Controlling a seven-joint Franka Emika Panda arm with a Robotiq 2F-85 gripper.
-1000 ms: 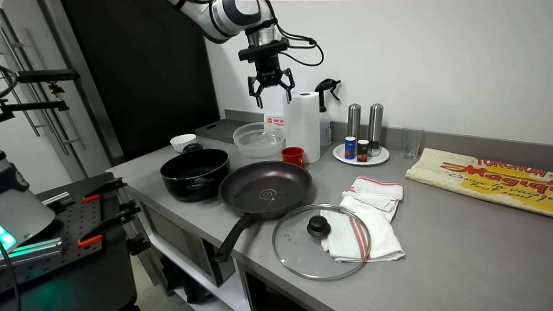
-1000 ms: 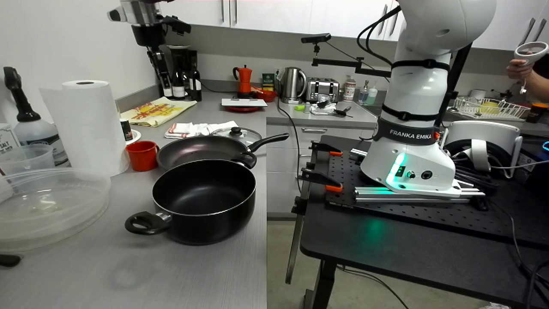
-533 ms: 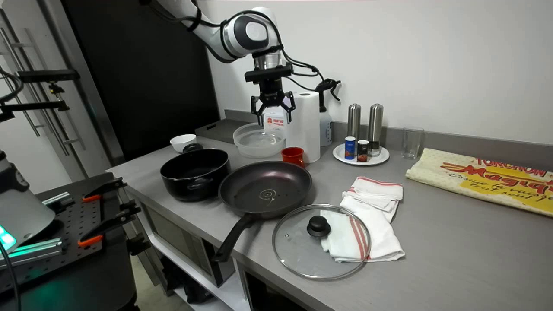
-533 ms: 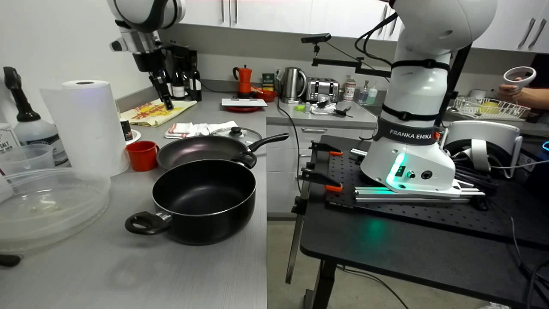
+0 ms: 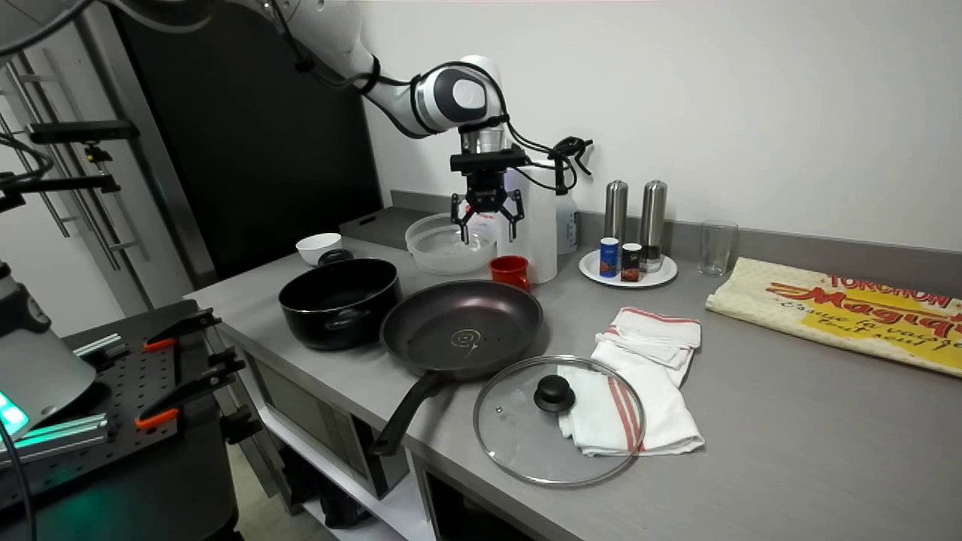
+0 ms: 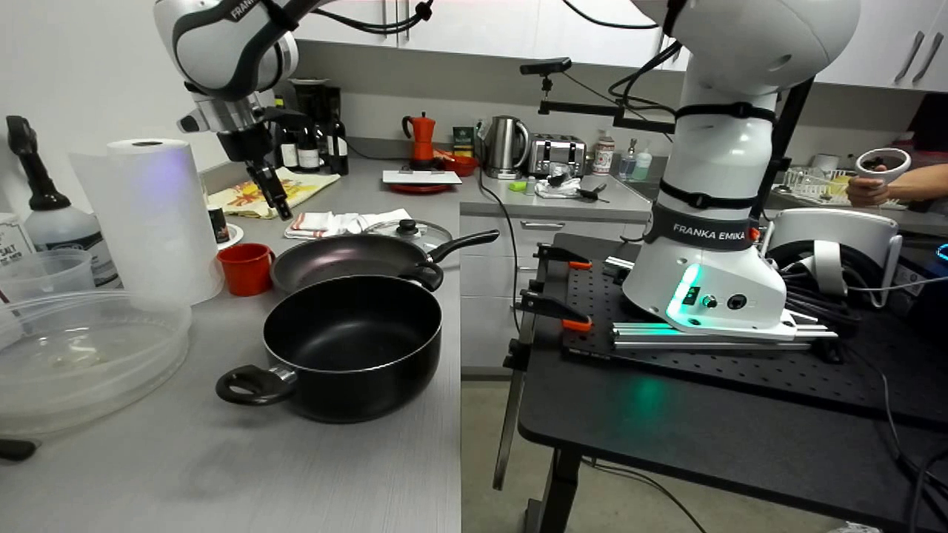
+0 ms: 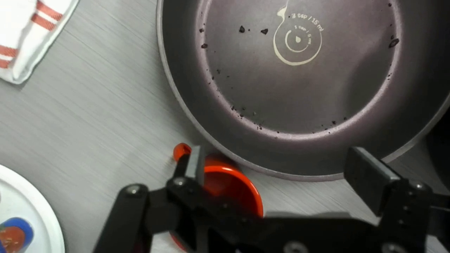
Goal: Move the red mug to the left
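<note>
The small red mug stands upright on the grey counter in both exterior views (image 5: 509,272) (image 6: 245,269), between the frying pan and the paper towel roll. My gripper (image 5: 488,234) is open and empty, pointing down in the air above the mug. It also shows edge-on in an exterior view (image 6: 282,212), higher than the mug. In the wrist view the mug (image 7: 242,186) lies below the left finger of the open gripper (image 7: 279,170). That finger and the gripper body hide part of its rim; its handle (image 7: 181,150) shows at the finger's outer side.
The frying pan (image 5: 462,330) is close in front of the mug and the paper towel roll (image 5: 535,225) close behind. A black pot (image 5: 340,304), clear plastic container (image 5: 451,244) and white bowl (image 5: 319,246) are farther left. A plate with shakers (image 5: 594,270) stands to the right.
My gripper has come down well toward the counter, and shifted only slightly to the right in an exterior view. It stays open. The mug has not moved.
</note>
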